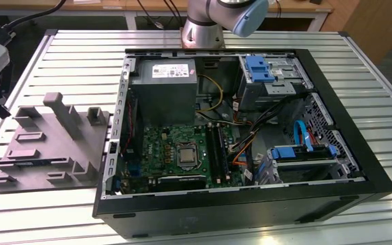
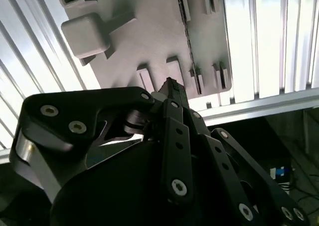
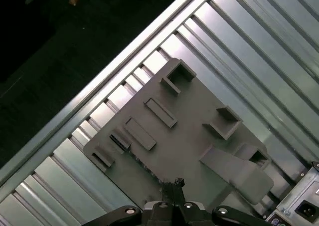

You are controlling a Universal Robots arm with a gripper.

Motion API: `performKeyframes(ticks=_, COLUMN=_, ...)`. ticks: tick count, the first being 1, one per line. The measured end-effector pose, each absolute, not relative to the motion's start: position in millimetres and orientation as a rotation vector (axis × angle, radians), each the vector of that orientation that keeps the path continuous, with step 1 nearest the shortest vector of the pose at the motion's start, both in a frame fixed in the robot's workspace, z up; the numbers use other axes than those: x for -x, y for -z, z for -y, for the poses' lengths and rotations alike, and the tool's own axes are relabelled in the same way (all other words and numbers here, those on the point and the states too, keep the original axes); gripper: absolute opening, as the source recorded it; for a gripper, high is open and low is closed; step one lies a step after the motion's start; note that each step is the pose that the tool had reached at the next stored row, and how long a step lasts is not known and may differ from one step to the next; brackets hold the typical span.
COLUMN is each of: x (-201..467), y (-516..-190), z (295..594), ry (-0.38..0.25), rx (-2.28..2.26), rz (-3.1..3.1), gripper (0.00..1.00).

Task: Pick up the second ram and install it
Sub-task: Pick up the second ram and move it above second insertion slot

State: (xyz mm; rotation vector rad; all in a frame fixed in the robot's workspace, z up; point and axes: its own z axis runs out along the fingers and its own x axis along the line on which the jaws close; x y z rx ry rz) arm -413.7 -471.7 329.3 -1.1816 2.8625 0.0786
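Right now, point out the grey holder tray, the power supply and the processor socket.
grey holder tray (image 1: 56, 150): exterior view, flat base.
power supply (image 1: 162, 99): exterior view, grey side.
processor socket (image 1: 184, 154): exterior view, metal centre.

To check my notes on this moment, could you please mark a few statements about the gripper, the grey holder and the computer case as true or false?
1. The computer case lies open on the slatted metal table. True.
2. The grey holder sits to the exterior view's right of the case. False: it sits to the exterior view's left of it.
3. The gripper is above the holder, outside the case. True.
4. The gripper holds a memory stick. False: it is shut on nothing, and the memory stick stands in a slot of the holder.
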Motion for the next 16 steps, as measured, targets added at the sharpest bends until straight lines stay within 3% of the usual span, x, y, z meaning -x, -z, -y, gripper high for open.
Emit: performKeyframes(ticks=16, x=413.7, y=-324.7, z=471.7, ry=-0.085, rx=1.589, rz=-2.669, gripper=0.1)
